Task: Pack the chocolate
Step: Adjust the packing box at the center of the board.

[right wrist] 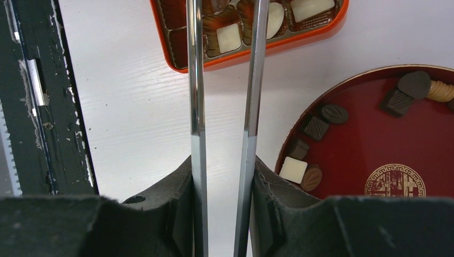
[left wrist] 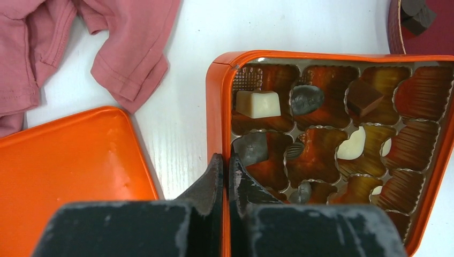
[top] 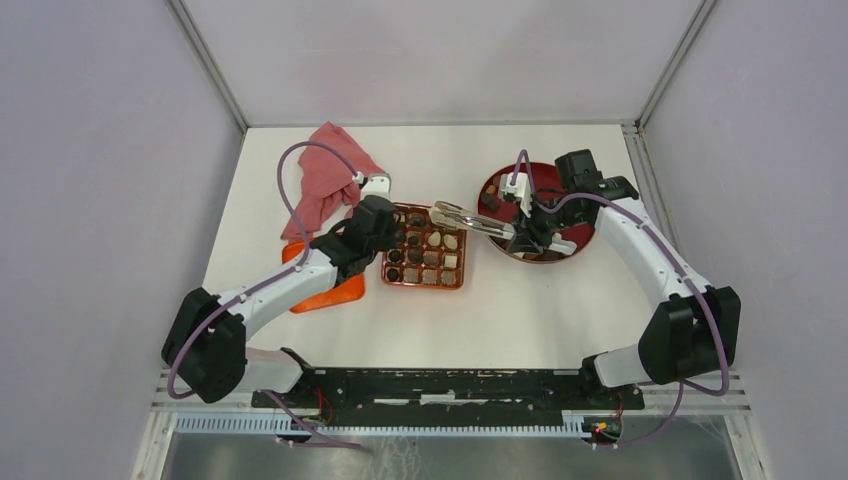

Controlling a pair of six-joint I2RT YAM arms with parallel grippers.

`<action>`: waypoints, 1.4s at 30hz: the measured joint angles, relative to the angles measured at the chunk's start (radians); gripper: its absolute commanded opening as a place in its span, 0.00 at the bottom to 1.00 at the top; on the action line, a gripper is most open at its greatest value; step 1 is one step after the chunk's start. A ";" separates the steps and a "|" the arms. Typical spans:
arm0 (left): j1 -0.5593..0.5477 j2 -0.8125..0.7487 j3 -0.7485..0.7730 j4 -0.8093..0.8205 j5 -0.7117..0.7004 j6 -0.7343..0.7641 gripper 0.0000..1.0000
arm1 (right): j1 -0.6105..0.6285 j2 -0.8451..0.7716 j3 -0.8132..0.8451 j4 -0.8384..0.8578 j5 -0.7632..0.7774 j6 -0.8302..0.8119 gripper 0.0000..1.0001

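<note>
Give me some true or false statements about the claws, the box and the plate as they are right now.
1. The left claw pinches the side wall of the orange box. True.
2. The right claw is empty. False: it holds metal tongs.
3. Every cell of the box holds a piece. False: several cells are bare.
4. Chocolate pieces lie on the dark red plate. True.
5. The orange lid covers the box. False: it lies beside the box, which is uncovered.
</note>
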 measured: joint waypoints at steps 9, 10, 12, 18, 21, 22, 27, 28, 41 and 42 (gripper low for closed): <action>0.000 -0.045 -0.056 0.074 -0.009 0.022 0.02 | 0.026 -0.028 -0.036 -0.035 0.007 -0.091 0.00; 0.000 -0.045 -0.058 0.088 -0.007 0.022 0.02 | 0.042 -0.036 -0.053 -0.031 0.020 -0.099 0.00; 0.000 -0.045 -0.060 0.101 -0.005 0.021 0.02 | 0.079 -0.051 -0.087 -0.026 0.046 -0.108 0.00; 0.000 -0.002 -0.061 0.140 0.011 0.014 0.02 | 0.169 -0.068 -0.152 -0.005 0.119 -0.122 0.00; 0.000 0.040 -0.061 0.147 0.027 0.002 0.02 | 0.194 -0.068 -0.169 0.018 0.166 -0.122 0.01; 0.000 0.054 -0.061 0.148 0.034 -0.009 0.02 | 0.200 -0.068 -0.172 0.027 0.180 -0.122 0.01; 0.000 0.103 -0.060 0.150 0.051 -0.036 0.06 | 0.213 -0.064 -0.178 0.050 0.229 -0.122 0.01; 0.000 0.113 -0.059 0.150 0.053 -0.041 0.10 | 0.216 -0.061 -0.179 0.053 0.237 -0.122 0.01; 0.000 0.140 -0.043 0.150 0.042 -0.066 0.47 | 0.234 0.016 -0.179 0.072 0.302 -0.114 0.01; 0.000 0.138 -0.042 0.145 0.040 -0.066 0.48 | 0.237 0.021 -0.179 0.072 0.304 -0.114 0.01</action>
